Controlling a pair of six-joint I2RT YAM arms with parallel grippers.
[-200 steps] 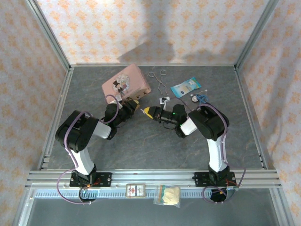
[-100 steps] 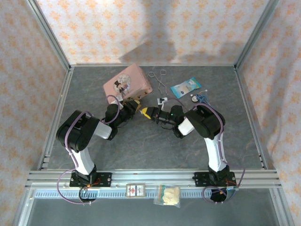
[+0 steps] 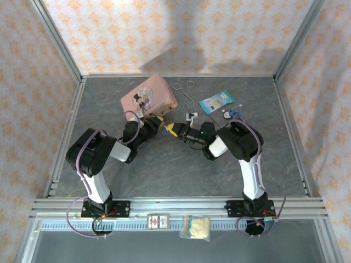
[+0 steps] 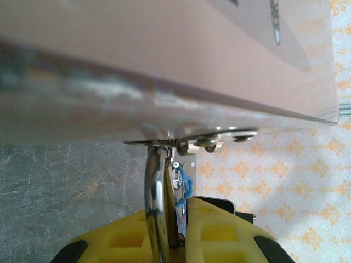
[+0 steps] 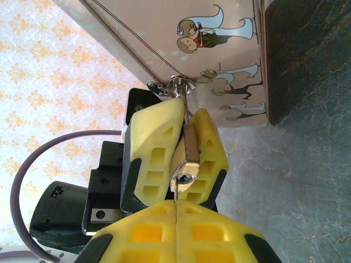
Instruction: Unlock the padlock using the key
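Firmly, left jaws grip brass padlock (image 5: pixel 190 143); right jaws pinch thin silver key (image 5: pixel 176 195).

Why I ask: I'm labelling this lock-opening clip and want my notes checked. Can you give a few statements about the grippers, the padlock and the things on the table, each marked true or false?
1. The left gripper grips the padlock right at the edge of the pink picture tin. True.
2. The right gripper stands wide open. False: it is shut on the key.
3. The pink picture tin lies to the right of the blue-and-white packet. False: it lies to the packet's left, on the left arm's side.
4. A silver disc on a blue cord lies near the blue-and-white packet. True.
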